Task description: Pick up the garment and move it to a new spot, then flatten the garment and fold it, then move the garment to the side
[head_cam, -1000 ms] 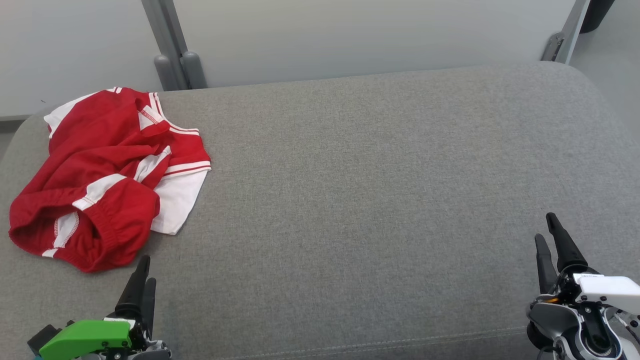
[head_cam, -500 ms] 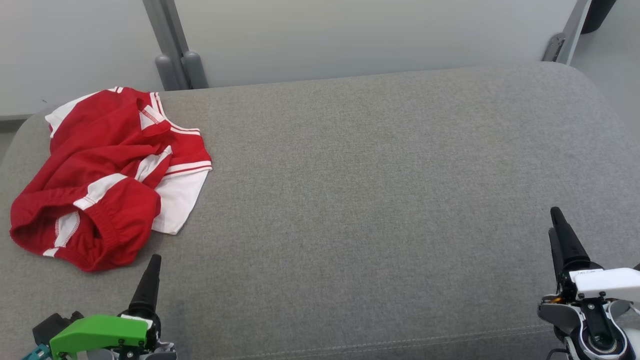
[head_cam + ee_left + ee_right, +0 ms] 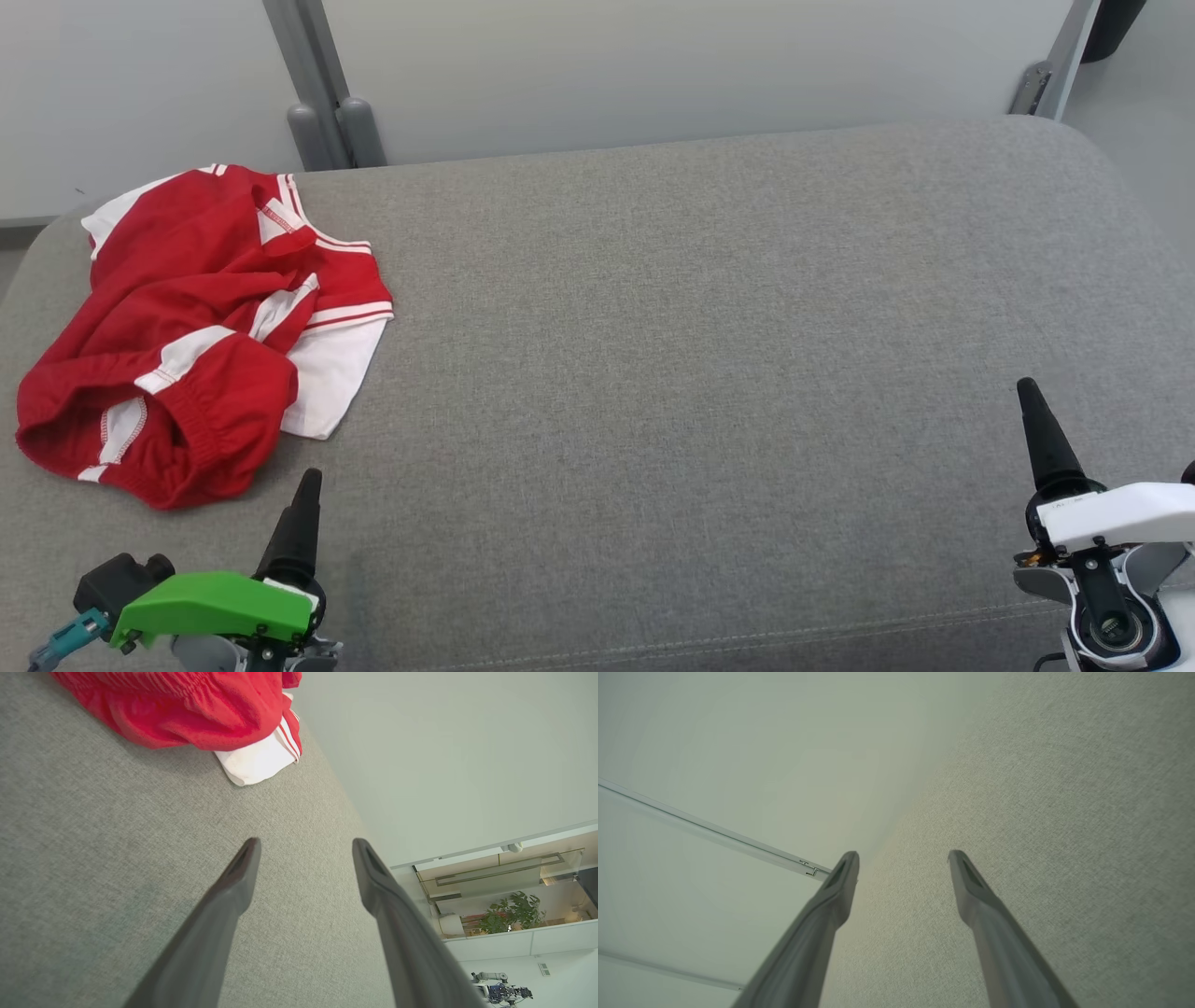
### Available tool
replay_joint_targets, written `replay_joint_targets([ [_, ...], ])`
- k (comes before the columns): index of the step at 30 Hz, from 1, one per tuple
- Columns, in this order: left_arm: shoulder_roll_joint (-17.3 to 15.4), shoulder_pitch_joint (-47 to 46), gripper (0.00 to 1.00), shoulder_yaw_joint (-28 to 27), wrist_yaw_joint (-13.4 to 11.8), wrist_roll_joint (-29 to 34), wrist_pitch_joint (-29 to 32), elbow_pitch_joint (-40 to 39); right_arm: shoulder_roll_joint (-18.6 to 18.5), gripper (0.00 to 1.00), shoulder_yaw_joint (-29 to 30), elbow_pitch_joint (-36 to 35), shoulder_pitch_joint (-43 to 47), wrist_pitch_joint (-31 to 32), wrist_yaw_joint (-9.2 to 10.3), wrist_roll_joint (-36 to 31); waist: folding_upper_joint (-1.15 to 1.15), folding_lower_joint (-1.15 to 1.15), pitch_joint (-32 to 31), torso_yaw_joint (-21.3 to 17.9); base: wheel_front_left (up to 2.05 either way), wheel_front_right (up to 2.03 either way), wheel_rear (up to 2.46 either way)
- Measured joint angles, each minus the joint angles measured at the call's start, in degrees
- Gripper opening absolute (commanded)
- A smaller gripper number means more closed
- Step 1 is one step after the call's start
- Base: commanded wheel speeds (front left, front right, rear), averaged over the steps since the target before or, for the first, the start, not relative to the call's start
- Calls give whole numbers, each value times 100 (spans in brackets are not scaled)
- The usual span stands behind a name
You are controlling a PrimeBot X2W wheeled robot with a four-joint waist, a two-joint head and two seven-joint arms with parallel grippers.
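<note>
Over at the far left end of the grey cushion (image 3: 709,392) sits the garment (image 3: 201,327), red with white panels and stripes, crumpled into a heap, a gathered red band bulging on the near side and a white flap poking out toward the middle of the seat. It lies apart from both claws. Nearest is the left claw (image 3: 306,843), low at the front edge just beside the heap's near corner (close, but clear of the cloth). Its wrist camera shows both dark fingers (image 3: 224,905) spread wide with only grey fabric between them, so it has hold of nothing. Well away across the seat, at the front right, the right claw (image 3: 903,853) stands the same way: fingers parted wide, bare cushion and pale wall showing through the gap, nothing gripped. Behind the cushion runs a pale wall (image 3: 653,65), a grey post (image 3: 308,56) rises just behind the garment, and a potted plant (image 3: 511,910) sits far off in the left wrist's view.
</note>
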State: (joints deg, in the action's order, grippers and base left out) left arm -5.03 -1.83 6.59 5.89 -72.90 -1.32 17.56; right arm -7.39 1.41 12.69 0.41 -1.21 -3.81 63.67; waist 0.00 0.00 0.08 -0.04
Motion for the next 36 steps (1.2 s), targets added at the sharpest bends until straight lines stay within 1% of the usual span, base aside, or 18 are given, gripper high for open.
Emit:
replay_joint_targets([
  [1,-16,-3,100,65,-46,114,-36,0,-37,100,-47,-5,9,-33,40,-187,0,0,-3,-5,0,0,0],
  [3,-21,-10,100,116,-88,341,-75,-2,-68,100,-96,-5,10,-82,52,-370,0,0,-6,-9,0,0,0],
  [7,-66,-93,100,196,-142,699,-134,-21,-135,100,-165,-9,14,-156,146,-687,0,0,-9,-11,0,0,0],
  [10,-100,-129,100,235,-148,804,-188,-30,-167,100,-199,-14,15,-204,149,-853,0,0,-11,-10,0,0,0],
  [13,-120,-139,100,269,-200,1087,-253,-44,-202,100,-248,-31,15,-266,227,-1104,0,0,-16,-8,0,0,0],
  [18,-169,-140,100,333,-312,1535,-353,-69,-266,100,-353,-45,15,-339,292,-1518,0,0,-26,-7,0,0,0],
  [22,-221,-142,100,438,-375,1960,-433,-101,-339,100,-422,-46,16,-439,305,-1842,0,0,-39,-7,0,0,0],
  [23,-225,-142,100,467,-390,2083,-436,-108,-353,100,-437,-45,16,-461,343,-1908,0,0,-41,-6,0,0,0],
  [27,-261,-143,100,550,-438,2462,-537,-136,-404,100,-512,-42,16,-537,379,-2215,0,0,-49,-3,0,0,0],
  [36,-304,-145,100,688,-497,3206,-712,-188,-561,100,-611,-29,16,-717,443,-2889,0,0,-71,-3,0,0,0],
])
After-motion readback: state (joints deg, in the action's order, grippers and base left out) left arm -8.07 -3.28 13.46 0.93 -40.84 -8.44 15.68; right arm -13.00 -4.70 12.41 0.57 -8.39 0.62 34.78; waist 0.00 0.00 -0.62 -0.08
